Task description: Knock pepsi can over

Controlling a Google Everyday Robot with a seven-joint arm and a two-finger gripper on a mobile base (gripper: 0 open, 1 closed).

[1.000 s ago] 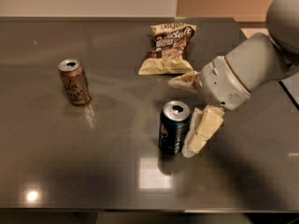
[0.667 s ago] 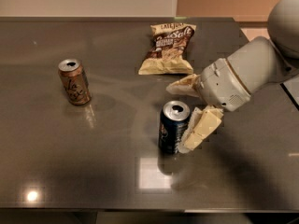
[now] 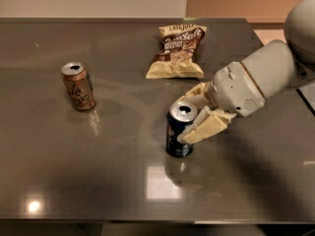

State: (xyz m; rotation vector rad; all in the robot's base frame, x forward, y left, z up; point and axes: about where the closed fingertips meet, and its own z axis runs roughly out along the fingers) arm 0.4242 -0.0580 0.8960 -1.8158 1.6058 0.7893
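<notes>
The pepsi can [image 3: 178, 132], dark blue with a silver top, stands upright near the middle of the dark table [image 3: 98, 171]. My gripper [image 3: 196, 113] comes in from the right at the can's upper part. Its cream fingers are apart. The near finger [image 3: 204, 128] lies against the can's upper right side, and the far finger [image 3: 196, 93] reaches just behind its top. The white arm [image 3: 256, 82] runs off to the upper right.
An orange-copper can [image 3: 78, 86] stands upright at the left. A chip bag [image 3: 178, 51] lies flat at the back centre, just behind the gripper. The table's front edge runs along the bottom of the view.
My gripper has partly closed on the pepsi can, so the near finger now overlaps the can's upper right side. The can still stands upright but has shifted slightly back and left.
</notes>
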